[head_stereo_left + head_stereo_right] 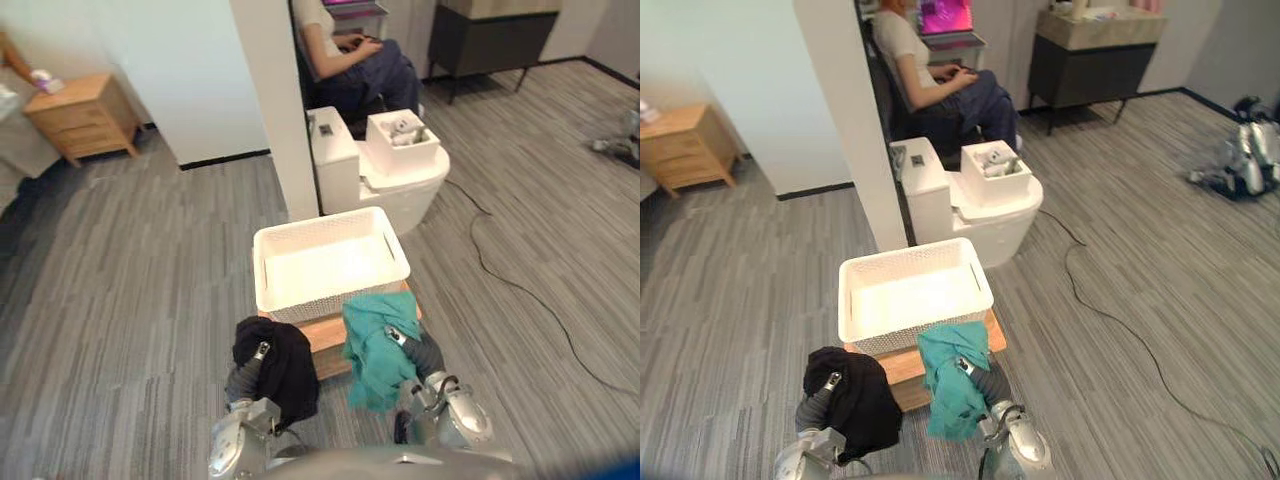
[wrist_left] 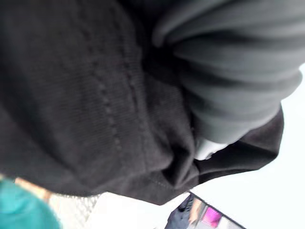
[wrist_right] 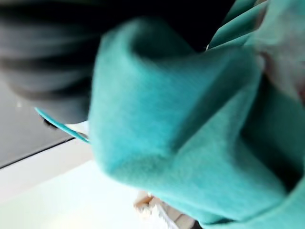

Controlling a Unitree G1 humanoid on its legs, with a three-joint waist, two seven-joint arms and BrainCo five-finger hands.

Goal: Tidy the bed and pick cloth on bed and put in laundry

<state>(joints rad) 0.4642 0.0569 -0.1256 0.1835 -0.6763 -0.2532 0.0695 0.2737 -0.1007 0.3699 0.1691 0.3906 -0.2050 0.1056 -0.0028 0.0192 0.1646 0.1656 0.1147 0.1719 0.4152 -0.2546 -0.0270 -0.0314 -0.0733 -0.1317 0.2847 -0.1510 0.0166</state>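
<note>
Left eye view: black cloth (image 1: 285, 372) is hanging at 7 o'clock of the basket (image 1: 300, 298), teal cloth (image 1: 375, 352) at 5; wrist views: cloth is covering left hand (image 2: 238, 81) and right hand (image 3: 43, 62), I cannot tell their grip, so both are probably needing lifting over the rim.

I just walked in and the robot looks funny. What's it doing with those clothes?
The robot is in front of a white basket that sits on a low wooden stand. A black cloth hangs over its left hand, and a teal cloth hangs over its right hand. Both cloths are at the basket's near edge, not inside it yet. A person sits farther back.
</note>
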